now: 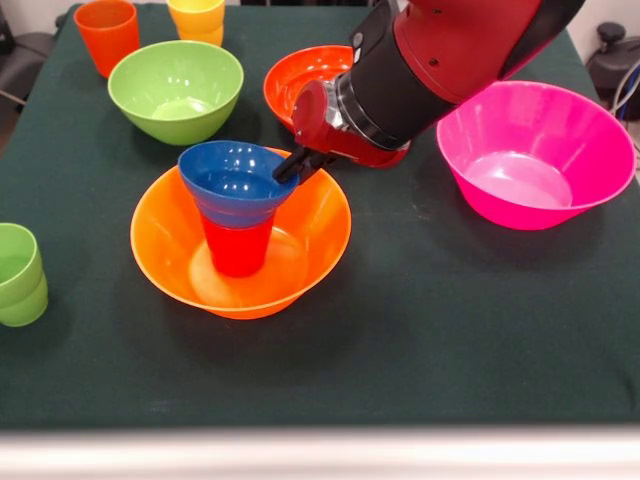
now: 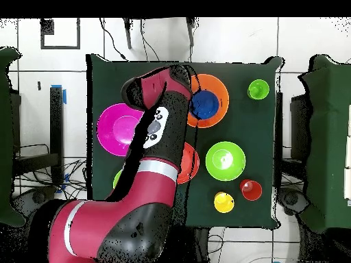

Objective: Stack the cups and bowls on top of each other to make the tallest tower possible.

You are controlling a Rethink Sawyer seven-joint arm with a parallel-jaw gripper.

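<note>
Orange base, red cup, blue bowl: a three-piece tower (image 1: pixel 237 215), with most other pieces not yet stacked.
Left of the gripper (image 1: pixel 293 166), the small blue bowl (image 1: pixel 232 180) sits upright on an upright red cup (image 1: pixel 237 245) inside the large orange bowl (image 1: pixel 165 245); the black fingers pinch the blue rim. Light green cups (image 1: pixel 20 273), a green bowl (image 1: pixel 176 88) and, to the right, the pink bowl (image 1: pixel 540 150) appear unused.
</note>
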